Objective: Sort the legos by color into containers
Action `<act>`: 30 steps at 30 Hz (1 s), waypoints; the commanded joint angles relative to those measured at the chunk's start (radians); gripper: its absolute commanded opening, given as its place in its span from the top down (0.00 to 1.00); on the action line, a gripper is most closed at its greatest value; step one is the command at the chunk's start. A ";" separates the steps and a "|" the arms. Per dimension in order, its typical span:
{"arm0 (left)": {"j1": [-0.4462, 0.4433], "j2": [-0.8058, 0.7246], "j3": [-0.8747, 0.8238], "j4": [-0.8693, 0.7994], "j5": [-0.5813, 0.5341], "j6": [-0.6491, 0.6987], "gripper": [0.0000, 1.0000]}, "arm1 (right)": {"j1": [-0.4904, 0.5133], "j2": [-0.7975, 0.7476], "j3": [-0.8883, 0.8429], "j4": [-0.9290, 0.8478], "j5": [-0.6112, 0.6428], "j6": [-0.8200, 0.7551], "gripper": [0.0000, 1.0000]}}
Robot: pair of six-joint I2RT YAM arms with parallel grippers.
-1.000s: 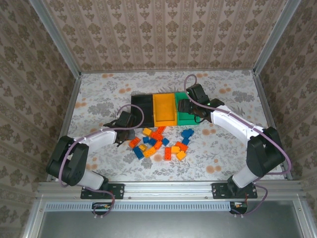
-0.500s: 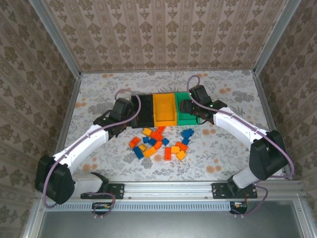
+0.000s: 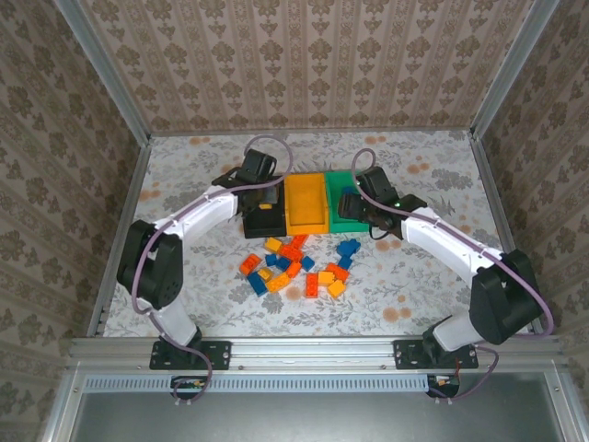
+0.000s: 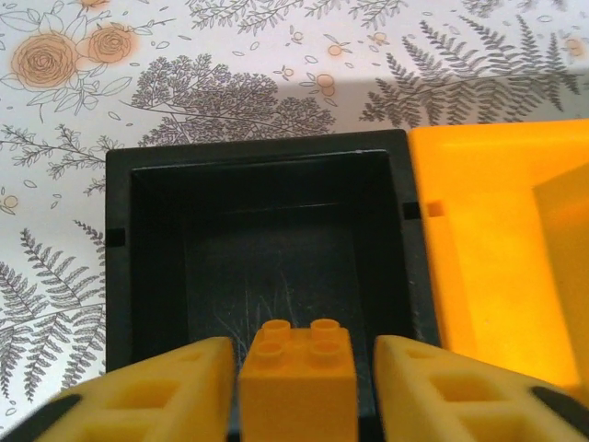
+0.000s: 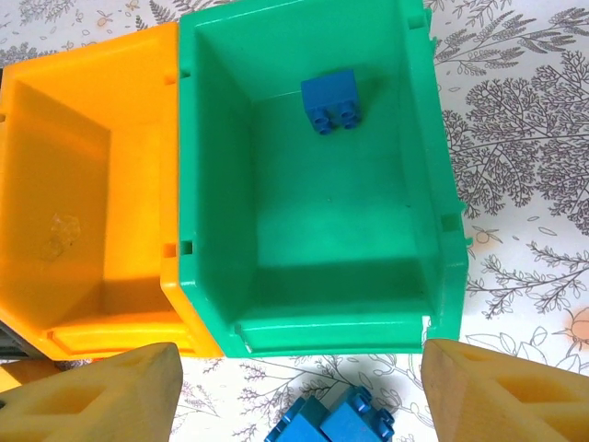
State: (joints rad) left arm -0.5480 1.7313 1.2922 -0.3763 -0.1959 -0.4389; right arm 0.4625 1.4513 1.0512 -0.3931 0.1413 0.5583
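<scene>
The yellow brick (image 4: 296,373) is loose between the pads of the left gripper (image 4: 296,391), over the near half of the black bin (image 4: 258,152), studs up, just let go. A second ago this gripper was low at the left edge of the pile (image 3: 294,267); it has since swung up and across, so one brick has been lifted out and carried to the row of bins. I would judge the drop to be the step in hand, though the brick's colour sits closer to the orange bin (image 4: 497,230) next door, touching the black one, so the choice of bin deserves a check. One blue brick (image 5: 331,99) already lies at the far end of the green bin (image 5: 317,336). The right gripper (image 5: 299,391) stays over that bin's near wall, spread wide and holding nothing, with two blue bricks (image 5: 331,424) on the surface (image 3: 184,175) just below it. Most bricks remain loose in front of the bins, so sorting is at an early stage. Both arms crowd the bin row, well apart for now.
</scene>
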 commanded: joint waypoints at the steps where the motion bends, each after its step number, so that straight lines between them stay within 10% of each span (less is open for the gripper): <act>1: 0.011 0.001 0.050 -0.025 -0.014 0.018 0.44 | -0.005 -0.047 -0.028 -0.030 -0.027 0.012 0.28; 11: -0.025 -0.248 -0.027 0.016 0.075 -0.016 0.00 | 0.036 -0.081 -0.063 -0.096 -0.162 -0.055 0.27; 30: -0.063 -0.775 -0.456 -0.081 -0.025 -0.127 0.00 | 0.505 0.095 -0.051 -0.236 -0.262 0.000 0.29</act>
State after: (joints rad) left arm -0.6140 0.9871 0.8593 -0.4328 -0.1795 -0.5358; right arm 0.9440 1.5173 0.9829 -0.5694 -0.1207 0.5026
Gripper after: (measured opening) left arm 0.997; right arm 0.713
